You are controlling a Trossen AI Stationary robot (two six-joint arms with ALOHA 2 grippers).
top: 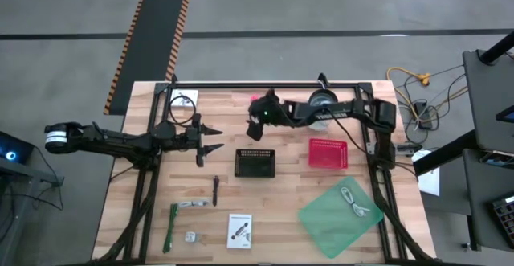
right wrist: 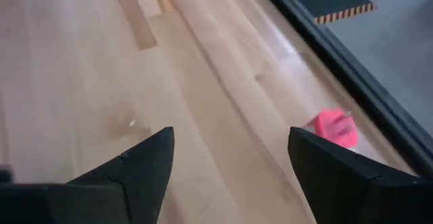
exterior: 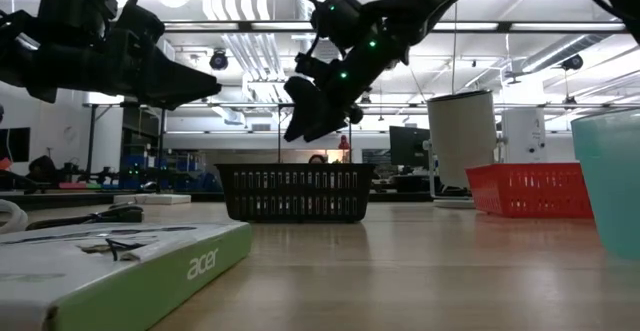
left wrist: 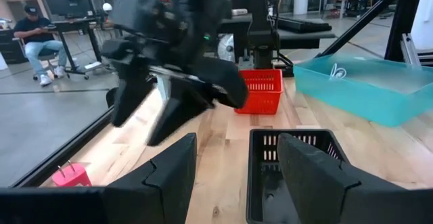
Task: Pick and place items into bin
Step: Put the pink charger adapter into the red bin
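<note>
A small pink item (top: 255, 101) lies on the wooden table near its far edge; the right wrist view shows it (right wrist: 331, 128) ahead of the fingers and off to one side. My right gripper (top: 254, 129) hangs open above the table between that item and the black bin (top: 254, 163), slanting down, with nothing between its fingers (right wrist: 230, 135). My left gripper (top: 217, 138) waits open and level to the left of the bin, empty (left wrist: 237, 139). On the near part of the table lie a dark stick (top: 216, 191), a green strip tool (top: 171, 227) and a white card (top: 239, 230).
A red basket (top: 328, 153) stands right of the black bin. A green tray (top: 341, 210) with a coiled white cable (top: 357, 203) sits at the near right. Another white card (top: 183, 100) lies at the far left. Black frame rails (top: 265, 84) border the table.
</note>
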